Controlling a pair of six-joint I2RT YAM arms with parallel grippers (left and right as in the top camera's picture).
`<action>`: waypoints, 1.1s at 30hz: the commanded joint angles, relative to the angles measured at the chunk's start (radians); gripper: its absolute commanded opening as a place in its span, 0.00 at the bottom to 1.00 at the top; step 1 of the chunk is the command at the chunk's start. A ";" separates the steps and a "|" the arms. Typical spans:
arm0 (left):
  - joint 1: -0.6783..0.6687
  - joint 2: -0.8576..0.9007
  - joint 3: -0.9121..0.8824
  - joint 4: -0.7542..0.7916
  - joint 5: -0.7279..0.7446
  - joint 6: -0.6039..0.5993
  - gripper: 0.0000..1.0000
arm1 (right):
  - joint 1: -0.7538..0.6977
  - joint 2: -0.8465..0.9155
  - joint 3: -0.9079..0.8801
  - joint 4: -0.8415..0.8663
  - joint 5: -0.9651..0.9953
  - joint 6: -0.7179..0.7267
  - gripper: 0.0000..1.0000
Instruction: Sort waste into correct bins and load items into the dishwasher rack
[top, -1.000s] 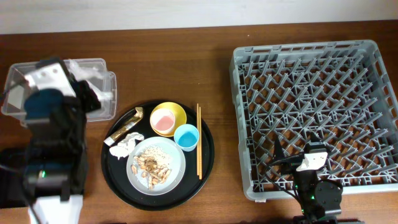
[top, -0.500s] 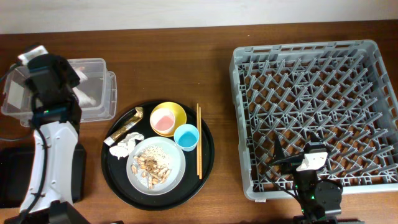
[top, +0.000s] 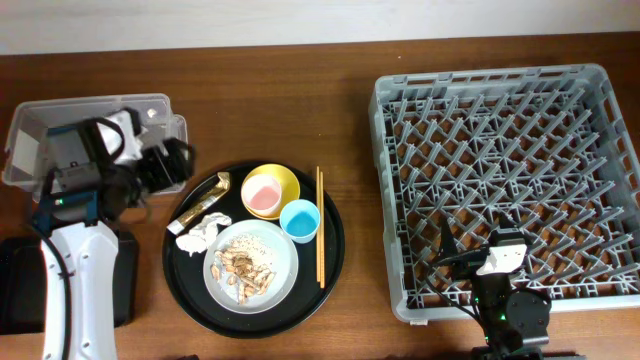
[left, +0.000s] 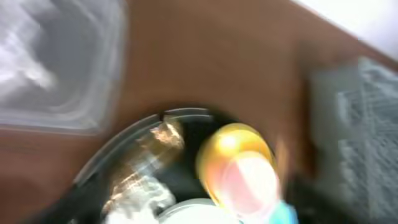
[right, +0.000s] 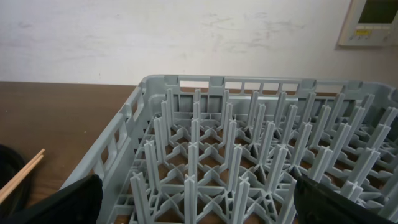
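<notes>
My left gripper (top: 168, 166) hovers between the clear tub (top: 60, 118) and the round black tray (top: 335, 250), its fingers apart and nothing in them. On that tray a yellow bowl (top: 283, 178) holds a pink cup (top: 262, 195). Beside them are a light-blue cup (top: 299, 220), chopsticks (top: 319, 235), a crumpled napkin (top: 200, 237), a gold wrapper (top: 207, 205) and a grey plate (top: 285, 262) of food scraps (top: 245, 263). The blurred left wrist view shows the bowl (left: 231, 146), wrapper (left: 163, 135) and tub (left: 56, 62). My right gripper (right: 199, 194) stands wide open over the dishwasher rack (right: 249, 149).
The grey rack (top: 505, 90) fills the right side, with my right gripper (top: 487, 250) at its near edge. A shallow black tray (top: 15, 290) lies at the bottom left, partly under my left arm. White crumpled bits (top: 128, 125) lie in the tub.
My left arm has swung down from over the clear tub toward the round tray, and its gripper has opened. The right arm has not moved.
</notes>
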 joint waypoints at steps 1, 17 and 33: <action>0.001 -0.005 0.002 -0.161 0.220 0.028 0.75 | 0.005 -0.006 -0.008 -0.003 0.008 0.005 0.98; -0.059 -0.005 -0.001 -0.402 -0.242 -0.083 0.50 | 0.005 -0.006 -0.008 -0.003 0.009 0.005 0.98; -0.252 0.103 -0.123 -0.277 -0.483 -0.249 0.49 | 0.005 -0.006 -0.008 -0.004 0.008 0.005 0.99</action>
